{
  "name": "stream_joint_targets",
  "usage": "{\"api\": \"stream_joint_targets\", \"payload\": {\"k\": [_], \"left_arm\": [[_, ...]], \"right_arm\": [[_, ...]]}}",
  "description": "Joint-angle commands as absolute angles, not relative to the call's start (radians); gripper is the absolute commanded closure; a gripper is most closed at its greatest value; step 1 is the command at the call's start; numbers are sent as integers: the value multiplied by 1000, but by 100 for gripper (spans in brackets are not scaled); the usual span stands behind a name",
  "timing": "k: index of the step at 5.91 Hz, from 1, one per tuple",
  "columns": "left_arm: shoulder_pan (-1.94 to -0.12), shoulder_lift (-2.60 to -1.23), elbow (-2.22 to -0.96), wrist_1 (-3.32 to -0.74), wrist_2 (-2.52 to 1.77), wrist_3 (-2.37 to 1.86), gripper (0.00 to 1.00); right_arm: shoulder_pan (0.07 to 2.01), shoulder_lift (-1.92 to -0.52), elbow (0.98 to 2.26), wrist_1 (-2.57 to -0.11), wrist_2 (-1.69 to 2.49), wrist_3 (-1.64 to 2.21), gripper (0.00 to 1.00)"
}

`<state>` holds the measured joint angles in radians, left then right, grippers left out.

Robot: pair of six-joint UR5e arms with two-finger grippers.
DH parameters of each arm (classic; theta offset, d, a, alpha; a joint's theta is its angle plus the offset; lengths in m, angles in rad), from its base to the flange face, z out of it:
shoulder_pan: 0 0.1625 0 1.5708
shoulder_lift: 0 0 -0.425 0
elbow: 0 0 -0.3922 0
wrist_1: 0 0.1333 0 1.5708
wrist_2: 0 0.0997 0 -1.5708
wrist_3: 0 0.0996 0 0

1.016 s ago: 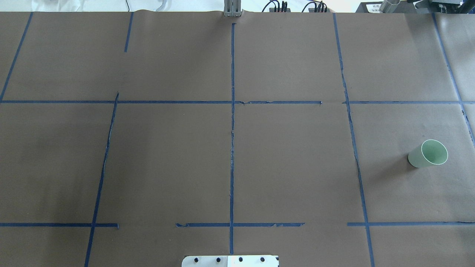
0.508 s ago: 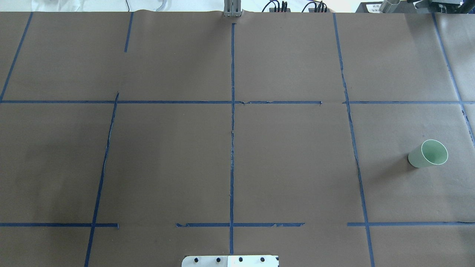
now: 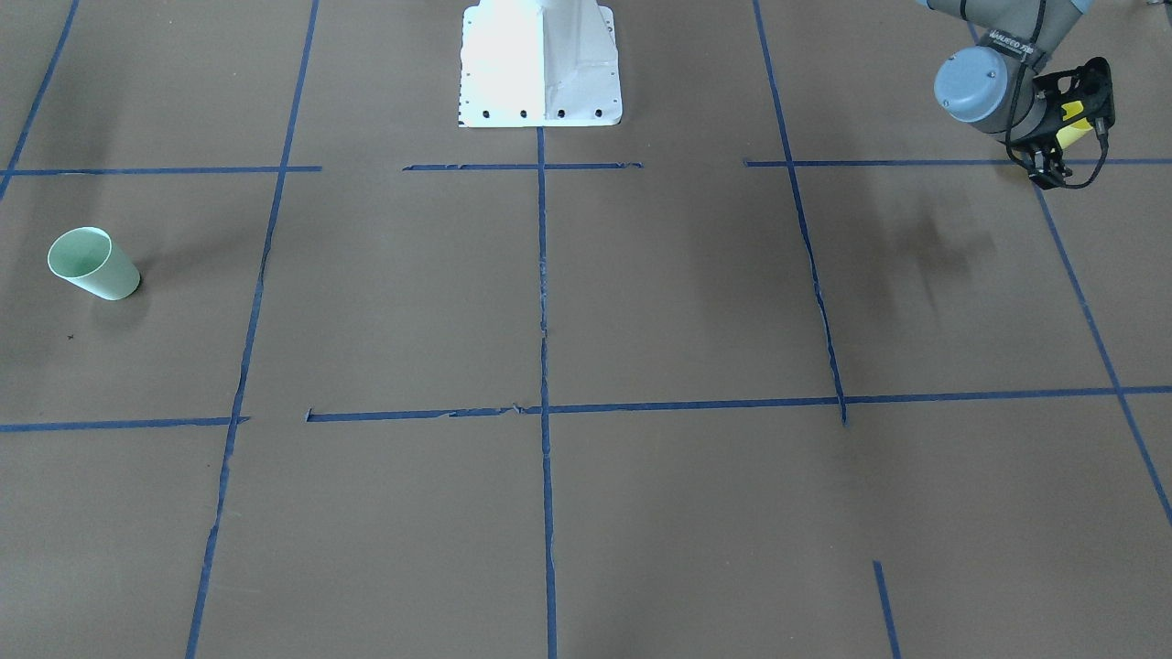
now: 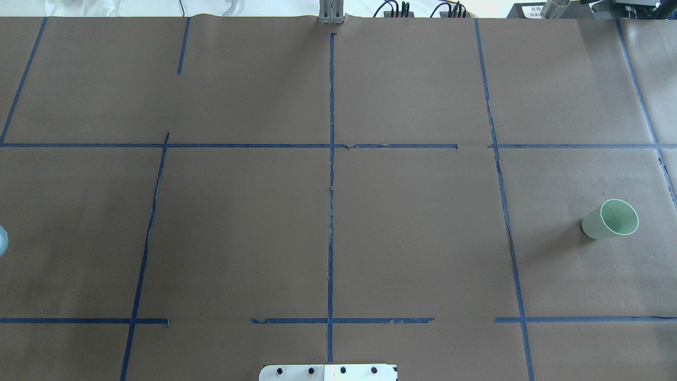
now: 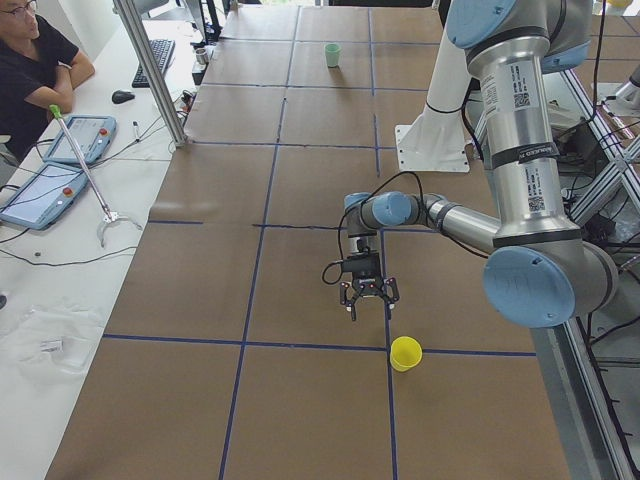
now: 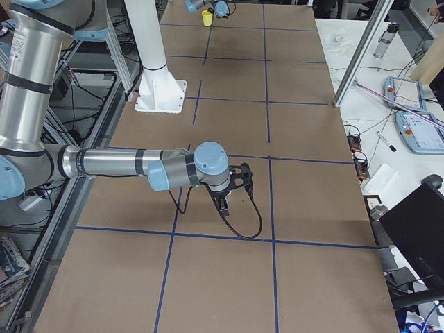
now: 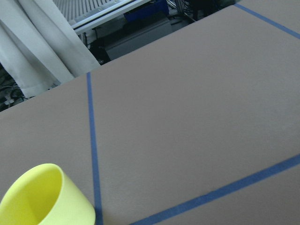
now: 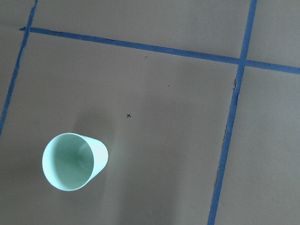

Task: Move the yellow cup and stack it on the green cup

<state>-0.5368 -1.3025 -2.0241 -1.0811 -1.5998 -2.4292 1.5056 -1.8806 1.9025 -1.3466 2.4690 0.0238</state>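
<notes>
The yellow cup (image 5: 405,352) stands upright on the brown table near the robot's left end; it also shows in the left wrist view (image 7: 42,199) at the bottom left. My left gripper (image 5: 367,303) hangs open and empty just above the table, a short way beside the cup, apart from it. In the front-facing view the left gripper (image 3: 1051,172) partly hides the cup. The green cup (image 4: 609,219) stands upright at the far right end, also in the right wrist view (image 8: 74,161). My right gripper (image 6: 223,203) hovers over it; I cannot tell whether it is open or shut.
The white robot base plate (image 3: 540,64) sits at the table's middle on the robot's side. Blue tape lines (image 4: 331,185) divide the brown paper. A person (image 5: 30,60), tablets (image 5: 80,140) and a metal post (image 5: 150,70) are beside the table's far long edge.
A grey-blue joint of the left arm has come in at the left edge of the overhead view. The green cup has not moved.
</notes>
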Motion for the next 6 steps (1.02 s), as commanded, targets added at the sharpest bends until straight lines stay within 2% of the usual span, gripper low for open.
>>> {"api": "stream_joint_targets", "payload": {"k": [1, 6], "left_arm": [[-485, -1313, -2014, -964, -1666, -2604, 0], [-459, -1449, -1808, -910, -1703, -2651, 0]], "right_arm": [[1502, -1881, 1890, -1348, 2456, 23, 0], [1502, -1888, 1885, -1348, 2476, 26, 0]]}}
